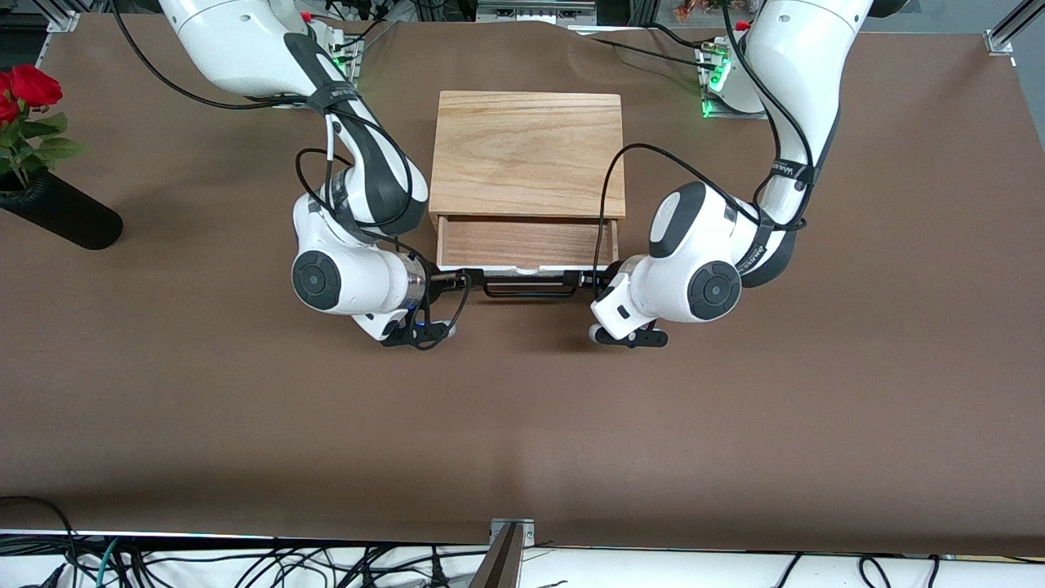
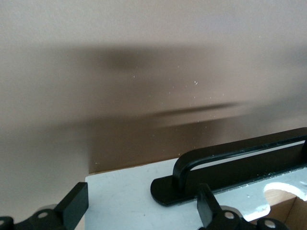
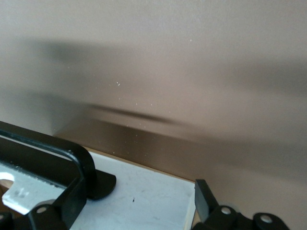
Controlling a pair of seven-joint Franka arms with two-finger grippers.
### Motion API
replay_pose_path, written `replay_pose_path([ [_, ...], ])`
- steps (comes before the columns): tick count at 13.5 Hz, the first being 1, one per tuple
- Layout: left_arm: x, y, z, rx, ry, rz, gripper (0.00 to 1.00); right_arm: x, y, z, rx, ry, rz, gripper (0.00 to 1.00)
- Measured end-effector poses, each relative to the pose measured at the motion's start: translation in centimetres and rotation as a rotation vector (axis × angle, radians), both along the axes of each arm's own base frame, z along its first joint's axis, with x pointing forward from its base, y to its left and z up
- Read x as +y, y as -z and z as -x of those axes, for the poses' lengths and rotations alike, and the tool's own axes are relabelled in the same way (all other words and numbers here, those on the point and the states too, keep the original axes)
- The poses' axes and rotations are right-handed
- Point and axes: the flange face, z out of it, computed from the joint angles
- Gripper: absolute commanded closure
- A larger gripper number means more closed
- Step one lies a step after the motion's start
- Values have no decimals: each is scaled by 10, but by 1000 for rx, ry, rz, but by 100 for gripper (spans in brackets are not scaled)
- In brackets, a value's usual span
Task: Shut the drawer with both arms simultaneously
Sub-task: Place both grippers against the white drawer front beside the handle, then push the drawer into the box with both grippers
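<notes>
The left tool (image 1: 589, 279) sits at the end of the drawer's white front panel (image 1: 522, 270) toward the left arm's end of the counter. Its fingers (image 2: 73, 203) are spread apart, one on each side of that end of the panel, and the black bar handle (image 1: 527, 286) ends just beside them; they clamp nothing. The right tool (image 1: 457, 280) sits at the other end of the panel, toward the right arm's end. Its fingers (image 3: 204, 196) are also spread across the panel's edge, beside the handle's foot (image 3: 98, 182), holding nothing.

The drawer (image 1: 524, 243) stands partly pulled out of the light-wood box (image 1: 527, 153), its wooden floor showing, its front panel facing the front camera. The box rests on the brown counter (image 1: 522, 425), midway between the two arm bases.

Near the right arm's end of the counter lies a black vase (image 1: 61, 211) with red roses (image 1: 28, 86).
</notes>
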Motion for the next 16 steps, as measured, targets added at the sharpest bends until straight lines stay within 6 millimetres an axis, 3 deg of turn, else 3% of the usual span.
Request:
replay_pose_path([
  [7,-16,10,22,90,69,-28,0,20,11,26,82,36,22,0],
  [16,-43,29,64,244,182,-78,0,15,11,84,142,45,52,0],
])
